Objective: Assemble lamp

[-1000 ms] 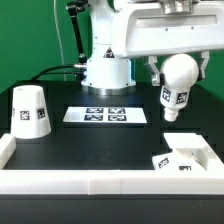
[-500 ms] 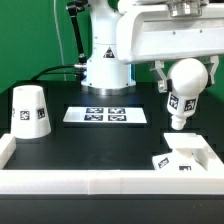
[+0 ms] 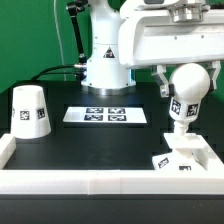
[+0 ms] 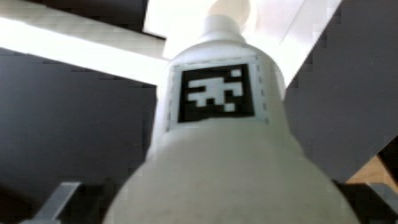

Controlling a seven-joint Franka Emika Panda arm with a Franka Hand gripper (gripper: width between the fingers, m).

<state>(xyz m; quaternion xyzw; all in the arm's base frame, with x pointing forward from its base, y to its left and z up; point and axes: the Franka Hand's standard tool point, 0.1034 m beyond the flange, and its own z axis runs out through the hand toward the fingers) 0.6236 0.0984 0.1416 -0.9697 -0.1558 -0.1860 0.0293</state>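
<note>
My gripper (image 3: 187, 80) is shut on the white round bulb (image 3: 186, 92) and holds it neck down at the exterior view's right. The bulb's neck tip hangs just above the small square base (image 3: 184, 156), which sits by the front right corner of the white wall. In the wrist view the bulb (image 4: 217, 130) fills the picture, its tag facing the camera, with the fingers (image 4: 54, 198) at both sides. The tapered cup-shaped shade (image 3: 29, 109) stands mouth down at the exterior view's left.
The marker board (image 3: 106, 115) lies flat on the black table in the middle. A white wall (image 3: 90, 181) runs along the table's front and turns back at both ends. The robot's base (image 3: 106, 60) stands behind the board.
My gripper has carried the bulb toward the exterior view's right and lower, closer to the square base.
</note>
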